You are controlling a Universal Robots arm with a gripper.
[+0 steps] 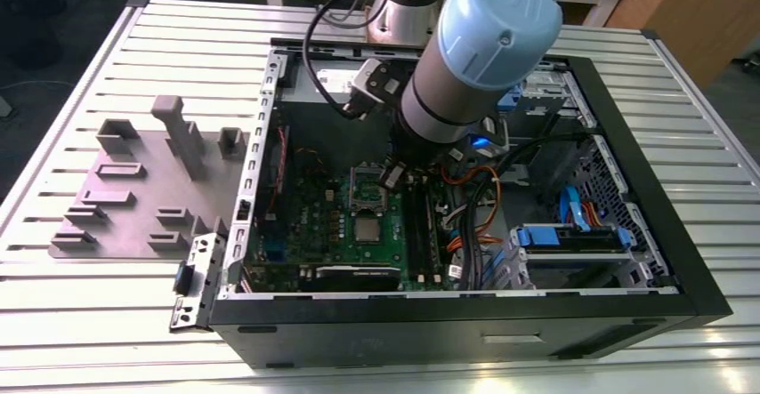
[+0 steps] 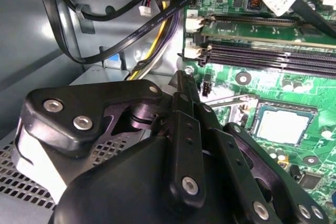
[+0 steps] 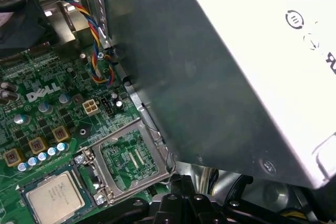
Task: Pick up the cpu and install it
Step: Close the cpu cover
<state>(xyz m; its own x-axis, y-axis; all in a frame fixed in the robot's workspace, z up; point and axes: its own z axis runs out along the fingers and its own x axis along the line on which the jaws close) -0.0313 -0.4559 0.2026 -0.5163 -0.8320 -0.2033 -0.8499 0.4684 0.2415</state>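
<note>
Inside the case, we see the cpu (image 3: pixel 55 196) flat on the green board (image 3: pixel 47 124); our tool is shut and empty.

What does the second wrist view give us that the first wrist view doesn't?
Second wrist view: the black memory slots, the bundle of orange, yellow and black cables against the case wall, and much of the gripper's linkage. First wrist view: the raised socket frame, the coloured twisted wire lead and the grey box with its white label. Both: the green motherboard, the gripper at the frame edge, and the cpu, silver top up and free of the gripper.
</note>
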